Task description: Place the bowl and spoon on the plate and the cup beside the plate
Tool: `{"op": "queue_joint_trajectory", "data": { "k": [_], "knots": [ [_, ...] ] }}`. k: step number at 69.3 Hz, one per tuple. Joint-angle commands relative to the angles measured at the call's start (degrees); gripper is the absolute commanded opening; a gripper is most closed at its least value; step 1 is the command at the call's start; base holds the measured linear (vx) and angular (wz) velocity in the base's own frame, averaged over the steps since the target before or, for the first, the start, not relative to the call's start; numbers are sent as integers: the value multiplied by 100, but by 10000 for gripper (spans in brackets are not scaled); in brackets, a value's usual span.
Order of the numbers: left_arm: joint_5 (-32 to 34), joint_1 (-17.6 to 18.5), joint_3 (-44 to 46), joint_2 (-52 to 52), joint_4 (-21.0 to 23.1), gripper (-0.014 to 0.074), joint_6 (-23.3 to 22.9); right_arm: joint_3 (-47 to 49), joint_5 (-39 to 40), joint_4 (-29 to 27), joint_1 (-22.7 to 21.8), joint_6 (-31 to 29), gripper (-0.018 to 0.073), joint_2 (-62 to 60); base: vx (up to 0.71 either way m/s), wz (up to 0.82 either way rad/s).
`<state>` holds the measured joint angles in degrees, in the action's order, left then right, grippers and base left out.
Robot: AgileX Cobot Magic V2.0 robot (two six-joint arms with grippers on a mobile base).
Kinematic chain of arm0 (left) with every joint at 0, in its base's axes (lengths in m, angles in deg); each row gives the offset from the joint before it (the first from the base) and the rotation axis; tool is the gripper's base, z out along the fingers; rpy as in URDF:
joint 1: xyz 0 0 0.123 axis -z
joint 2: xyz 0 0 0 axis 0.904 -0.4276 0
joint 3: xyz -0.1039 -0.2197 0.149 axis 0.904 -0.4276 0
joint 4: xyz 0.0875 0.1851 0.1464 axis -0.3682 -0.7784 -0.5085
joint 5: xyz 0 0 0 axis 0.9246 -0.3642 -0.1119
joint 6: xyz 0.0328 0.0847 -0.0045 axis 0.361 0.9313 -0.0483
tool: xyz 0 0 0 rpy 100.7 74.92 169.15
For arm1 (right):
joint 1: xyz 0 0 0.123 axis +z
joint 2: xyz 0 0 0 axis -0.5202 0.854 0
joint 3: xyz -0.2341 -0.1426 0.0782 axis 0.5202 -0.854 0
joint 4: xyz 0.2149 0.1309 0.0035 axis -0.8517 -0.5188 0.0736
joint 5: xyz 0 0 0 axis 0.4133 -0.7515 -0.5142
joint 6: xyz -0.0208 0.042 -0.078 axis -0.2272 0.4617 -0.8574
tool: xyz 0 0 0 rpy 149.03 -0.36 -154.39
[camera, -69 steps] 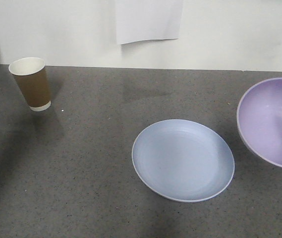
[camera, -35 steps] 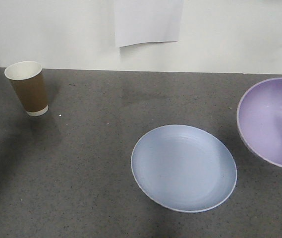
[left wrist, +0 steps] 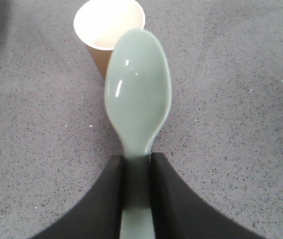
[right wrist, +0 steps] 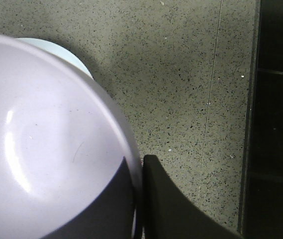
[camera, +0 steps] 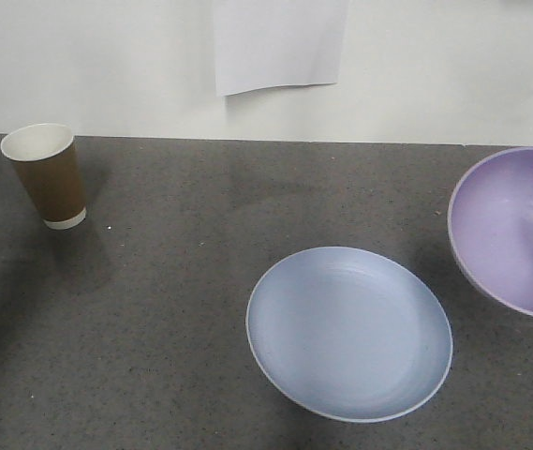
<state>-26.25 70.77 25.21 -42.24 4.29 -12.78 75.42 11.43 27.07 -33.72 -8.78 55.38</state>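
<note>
My left gripper [left wrist: 137, 164] is shut on the handle of the mint-green spoon [left wrist: 139, 89], whose scoop points forward over the counter. Just beyond the scoop stands the brown paper cup [left wrist: 104, 22], upright; the front view has the cup [camera: 51, 183] at far left near the wall. The pale blue plate [camera: 348, 333] lies flat in the middle, with nothing on it. My right gripper [right wrist: 140, 172] is shut on the rim of the lavender bowl [right wrist: 47, 144], one finger inside and one outside. The bowl [camera: 514, 230] hangs tilted at the right, beside the plate [right wrist: 66, 56]. Neither gripper shows in the front view.
The counter [camera: 172, 300] is dark grey speckled stone running back to a white wall with a sheet of paper [camera: 280, 42] hanging on it. In the right wrist view the counter ends at a dark edge [right wrist: 275, 124] on the right.
In the front view the cup, the plate and the wall line have slid lower in the picture, the cup also leftward. The bowl keeps its place in the picture.
</note>
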Motion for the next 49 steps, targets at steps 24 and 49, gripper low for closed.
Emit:
{"op": "queue_joint_trajectory", "data": {
  "k": [24,49],
  "knots": [
    [331,11,150,97,-6,-7,-24,156,164,-19,-23,-13,-6,-112,2,0],
    [331,11,150,97,-6,-7,-24,156,164,-19,-23,-13,-6,-112,2,0]
  ]
}}
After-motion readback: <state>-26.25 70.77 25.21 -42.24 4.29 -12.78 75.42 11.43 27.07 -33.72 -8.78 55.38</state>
